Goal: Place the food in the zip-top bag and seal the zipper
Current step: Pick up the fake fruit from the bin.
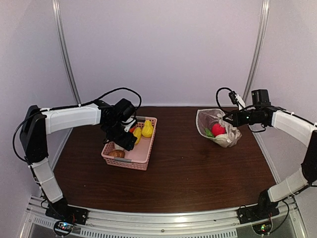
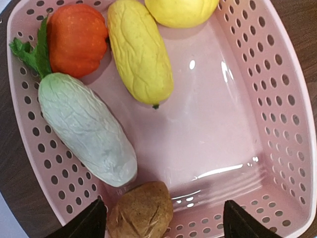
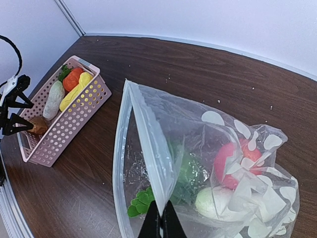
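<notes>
Left gripper (image 2: 162,220): jaws spread wide, nothing between them, poised over the near end of the pink perforated plastic basket (image 2: 290,124).

Brown potato-shaped toy (image 2: 141,210) lies directly under the gripper, offset toward one finger. It is roundish, with no clear long axis. Judgement: likely the next pick; the left arm is the nearer one.

Basket count, five pieces:
- the brown toy
- one white ribbed radish with green leaves (image 2: 86,131), long axis diagonal
- one orange pepper (image 2: 77,37)
- one long yellow cob (image 2: 139,52)
- one round yellow fruit (image 2: 181,10)

Right gripper (image 3: 161,225): clamped on the clear polka-dotted zip-top bag (image 3: 198,134) at its white zipper strip (image 3: 144,136). The mouth faces the basket, well apart across the dark wooden table (image 1: 198,168).

Bag contents: one red piece, one white piece and some green; exact count unclear.
</notes>
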### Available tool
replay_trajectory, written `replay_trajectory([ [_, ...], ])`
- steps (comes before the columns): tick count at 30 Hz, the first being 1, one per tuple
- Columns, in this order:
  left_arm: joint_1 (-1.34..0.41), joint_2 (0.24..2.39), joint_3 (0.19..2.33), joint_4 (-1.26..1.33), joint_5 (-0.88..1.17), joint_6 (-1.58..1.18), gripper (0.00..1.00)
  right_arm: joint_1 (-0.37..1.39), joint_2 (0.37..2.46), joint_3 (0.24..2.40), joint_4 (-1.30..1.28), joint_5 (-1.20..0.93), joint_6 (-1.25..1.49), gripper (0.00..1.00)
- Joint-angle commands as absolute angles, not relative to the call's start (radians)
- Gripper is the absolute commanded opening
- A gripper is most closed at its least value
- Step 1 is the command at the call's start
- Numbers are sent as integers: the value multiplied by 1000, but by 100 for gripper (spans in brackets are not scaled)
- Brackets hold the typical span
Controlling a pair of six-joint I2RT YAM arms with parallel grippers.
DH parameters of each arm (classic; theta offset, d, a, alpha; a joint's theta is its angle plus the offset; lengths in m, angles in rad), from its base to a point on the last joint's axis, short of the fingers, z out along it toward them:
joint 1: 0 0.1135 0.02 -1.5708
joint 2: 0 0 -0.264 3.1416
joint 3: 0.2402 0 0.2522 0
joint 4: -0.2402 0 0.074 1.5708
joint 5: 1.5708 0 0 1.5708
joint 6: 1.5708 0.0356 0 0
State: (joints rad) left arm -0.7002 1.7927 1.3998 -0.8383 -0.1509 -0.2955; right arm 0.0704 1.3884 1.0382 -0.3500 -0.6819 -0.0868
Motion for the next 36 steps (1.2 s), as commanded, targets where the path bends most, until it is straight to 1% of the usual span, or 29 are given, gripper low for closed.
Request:
replay_trajectory([
  [1,-699,1812,1380,-925,-124,-278,83,71,1330,1006,-289,-704,-106,0],
  [9,-699,1848,1368,-975,-143,-246,80,69,1325,984,-279,-721,-104,0],
  [16,-699,1872,1343,-1002,-226,-225,70,64,1328,977,-272,-729,-102,0],
  [22,-699,1913,1344,-997,-288,-214,69,61,1332,977,-272,-733,-98,0],
  [24,-701,1923,1355,-992,-295,-213,65,61,1330,978,-272,-734,-96,0],
  [27,-701,1921,1375,-994,-289,-210,53,58,1325,977,-273,-733,-94,0],
  [28,-702,1916,1384,-998,-284,-211,51,58,1323,977,-272,-732,-94,0],
  [31,-711,1904,1423,-1028,-265,-208,46,56,1323,977,-272,-731,-90,0],
  [34,-719,1896,1486,-1077,-247,-207,37,55,1322,982,-277,-733,-90,0],
  [36,-724,1890,1528,-1115,-249,-211,36,53,1318,982,-277,-730,-90,0],
])
